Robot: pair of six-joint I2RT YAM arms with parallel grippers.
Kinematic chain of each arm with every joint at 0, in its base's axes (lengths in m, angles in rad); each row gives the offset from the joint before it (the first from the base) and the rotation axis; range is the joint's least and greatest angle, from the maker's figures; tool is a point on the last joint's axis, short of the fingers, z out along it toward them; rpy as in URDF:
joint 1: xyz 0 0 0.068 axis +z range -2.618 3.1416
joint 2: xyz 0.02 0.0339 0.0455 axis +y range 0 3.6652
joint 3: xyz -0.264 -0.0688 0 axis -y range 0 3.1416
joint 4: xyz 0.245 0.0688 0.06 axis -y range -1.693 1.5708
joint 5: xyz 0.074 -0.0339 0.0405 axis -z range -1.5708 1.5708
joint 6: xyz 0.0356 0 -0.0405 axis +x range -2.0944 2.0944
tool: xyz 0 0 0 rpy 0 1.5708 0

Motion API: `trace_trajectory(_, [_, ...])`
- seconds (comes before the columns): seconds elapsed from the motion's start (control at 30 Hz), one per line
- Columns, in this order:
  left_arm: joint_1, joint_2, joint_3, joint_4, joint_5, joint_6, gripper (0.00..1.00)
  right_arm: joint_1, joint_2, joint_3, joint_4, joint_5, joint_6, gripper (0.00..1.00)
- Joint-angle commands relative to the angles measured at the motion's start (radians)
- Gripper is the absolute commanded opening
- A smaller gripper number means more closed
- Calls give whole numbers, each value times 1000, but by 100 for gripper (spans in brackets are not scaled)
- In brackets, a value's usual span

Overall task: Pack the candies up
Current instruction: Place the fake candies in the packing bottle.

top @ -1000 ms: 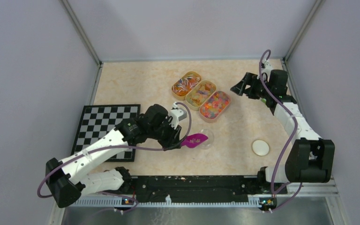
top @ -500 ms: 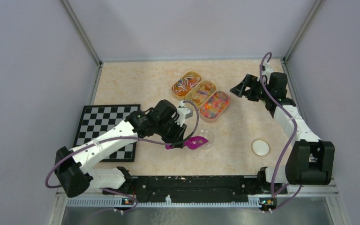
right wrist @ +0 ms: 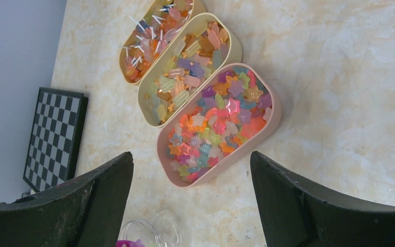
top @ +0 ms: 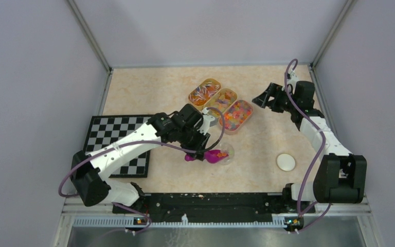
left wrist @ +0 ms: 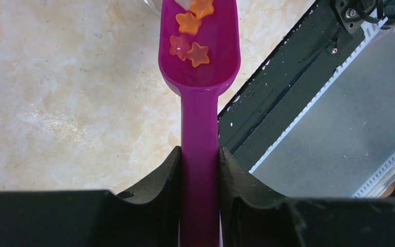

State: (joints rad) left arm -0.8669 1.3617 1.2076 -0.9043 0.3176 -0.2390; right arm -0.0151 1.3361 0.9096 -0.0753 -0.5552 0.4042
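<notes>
- Candies (top: 236,115) fill three oval trays near the table's middle in the top view. Over the last second my left arm has swung the purple scoop (top: 215,155) rightward, and its bowl now sits over the small clear jar (top: 227,152). I judge the pour into the jar is starting. A white disc (top: 286,161) lies at 3 o'clock from the jar, well apart.
- From the left wrist, the left gripper (left wrist: 199,164) is clamped snugly on the scoop's handle. Three orange star candies, a pink one and a pale one lie in the bowl at 12 o'clock.
- From the right wrist, the right gripper (right wrist: 190,157) is spread wide and holds nothing. It hovers to the right of the trays in the top view.
  - The pink tray (right wrist: 273,119) holds stars.
  - The middle tray (right wrist: 236,49) holds oblong sweets.
  - The far tray (right wrist: 125,69) holds sweets on white sticks.
  - The jar shows at 6 o'clock; I cannot tell its contents.
</notes>
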Motion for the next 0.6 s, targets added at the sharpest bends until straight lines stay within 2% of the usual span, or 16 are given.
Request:
trace_trajectory(0.0, [-7,24,84,-64,-49,-25,0,7,-29,-3,37,-14,-2,83])
trace_trajectory(0.57, [-26,87,181,-87,-49,-26,0,7,-19,-35,59,-15,2,83])
